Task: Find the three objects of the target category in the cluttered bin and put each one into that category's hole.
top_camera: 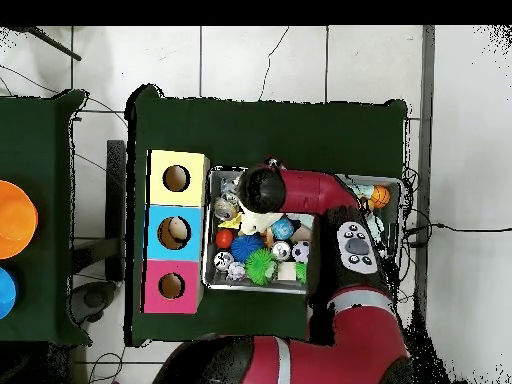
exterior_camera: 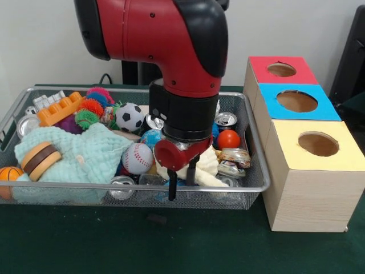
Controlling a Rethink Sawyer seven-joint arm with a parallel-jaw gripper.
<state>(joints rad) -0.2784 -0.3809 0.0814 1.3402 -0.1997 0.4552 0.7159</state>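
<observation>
My gripper hangs low over the front middle of the wire basket. Its two dark fingers stand apart, with nothing seen between them. Behind them lies a cream shell-like toy. To the left of the gripper are a baseball, a soccer ball and a blue globe ball. On its right a red ball sits near crushed cans. Three boxes with round holes stand right of the basket: red, blue, yellow. In the overhead view the arm's wrist hides the gripper.
A mint cloth with a burger toy fills the basket's left. A small basketball, an orange block, spiky balls and a can lie around. Green table runs in front.
</observation>
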